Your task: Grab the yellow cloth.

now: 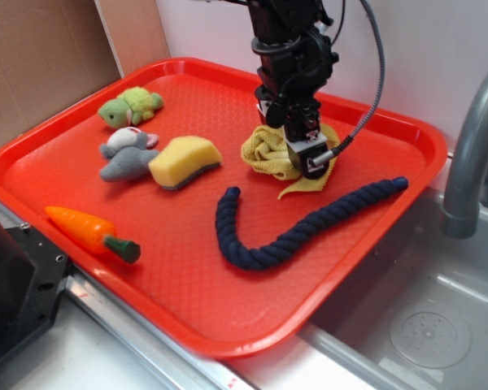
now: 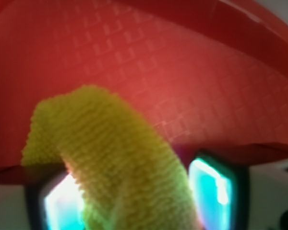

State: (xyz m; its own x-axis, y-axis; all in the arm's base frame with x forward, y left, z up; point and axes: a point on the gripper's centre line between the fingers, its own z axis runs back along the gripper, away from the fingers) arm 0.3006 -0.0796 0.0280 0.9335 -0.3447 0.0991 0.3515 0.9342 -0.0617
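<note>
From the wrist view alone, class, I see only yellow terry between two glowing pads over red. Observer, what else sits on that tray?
Observer: Beside the yellow cloth lies a dark blue rope, curving across the red tray.
Operator: Is the sponge close by?
Observer: A pale-yellow sponge lies apart from the cloth, touching a grey plush toy.
Operator: Is the gripper down on the cloth?
Observer: Yes, the gripper is lowered into the bunched cloth, at the side nearest the rope.
</note>
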